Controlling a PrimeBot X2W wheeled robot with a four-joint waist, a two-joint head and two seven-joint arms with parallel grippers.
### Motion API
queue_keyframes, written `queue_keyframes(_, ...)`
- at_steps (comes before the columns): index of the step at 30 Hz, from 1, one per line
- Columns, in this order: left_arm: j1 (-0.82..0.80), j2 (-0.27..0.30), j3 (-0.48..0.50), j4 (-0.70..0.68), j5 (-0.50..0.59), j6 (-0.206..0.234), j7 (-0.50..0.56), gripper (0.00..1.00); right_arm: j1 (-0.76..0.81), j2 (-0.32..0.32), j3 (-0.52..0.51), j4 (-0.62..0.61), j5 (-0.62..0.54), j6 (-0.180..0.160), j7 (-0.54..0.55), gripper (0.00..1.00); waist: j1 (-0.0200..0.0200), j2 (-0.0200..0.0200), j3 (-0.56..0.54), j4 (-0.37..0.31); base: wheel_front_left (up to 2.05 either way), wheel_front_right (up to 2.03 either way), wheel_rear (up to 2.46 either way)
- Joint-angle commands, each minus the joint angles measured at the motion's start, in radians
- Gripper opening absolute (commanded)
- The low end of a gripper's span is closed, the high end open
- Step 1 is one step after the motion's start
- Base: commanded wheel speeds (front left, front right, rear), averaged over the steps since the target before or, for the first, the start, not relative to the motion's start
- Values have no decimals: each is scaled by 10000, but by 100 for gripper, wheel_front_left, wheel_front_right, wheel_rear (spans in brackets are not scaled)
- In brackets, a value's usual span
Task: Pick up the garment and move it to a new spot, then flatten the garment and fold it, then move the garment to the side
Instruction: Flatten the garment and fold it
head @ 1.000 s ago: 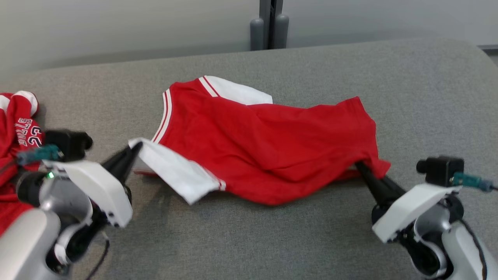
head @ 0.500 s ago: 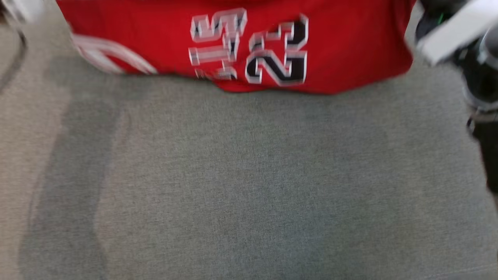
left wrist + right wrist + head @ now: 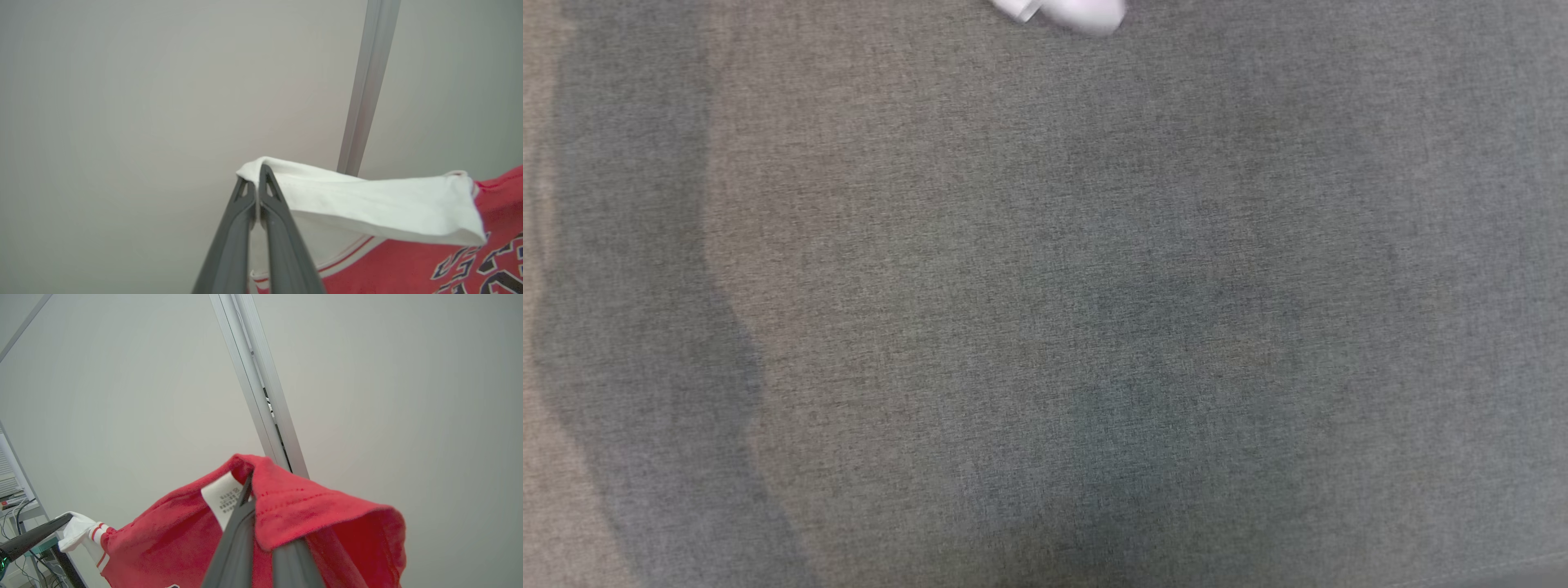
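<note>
Two small pinches carried the whole garment (image 3: 175,535), a red jersey with white sleeves, which by my reading hung in the air between the arms, with the pale wall (image 3: 122,102) behind it in both wrist views; the left gripper (image 3: 257,173) had its fingers pressed together on the very tip of the white sleeve (image 3: 367,204), and the right gripper (image 3: 250,486) was closed on a red hem corner just beside the care label (image 3: 222,498), with cloth draped over one finger. The thin bite on the sleeve looked the weakest point; a quick swing or the arms drawing too far apart could tug that fold out, and the jersey would then dangle from the hem alone. Because one hold was a sleeve and the other a hem corner, the body probably hung skewed; laid down like that on the grey padded surface (image 3: 1045,327) it could land twisted or doubled under itself, leaving more to flatten. Too little spread between the arms would leave slack that bunches on touching down; the cloth over the right finger might also cling at release and be dragged out of place.
</note>
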Motion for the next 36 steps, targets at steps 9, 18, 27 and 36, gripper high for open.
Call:
queue_keyframes(9,-941,-525,-558,1320,-245,-172,-846,0,-1613,-659,1450,1352,635,1,-621,0,-1,0,-247,296,0,0,0)
queue_keyframes(18,2248,43,-3023,548,-1637,-160,166,0,1609,-1281,3444,1517,2204,1,399,0,-1,0,-1904,606,0,0,0)
queue_keyframes(27,6267,1893,-4696,-1560,-4443,-155,2809,0,5179,-1847,5119,819,3942,1,2275,0,-1,0,-4245,450,0,0,0)
queue_keyframes(36,9662,3473,-5273,-4535,-6805,150,5406,0,7441,-2885,6036,174,5073,1,4700,0,-1,0,-5634,418,0,0,0)
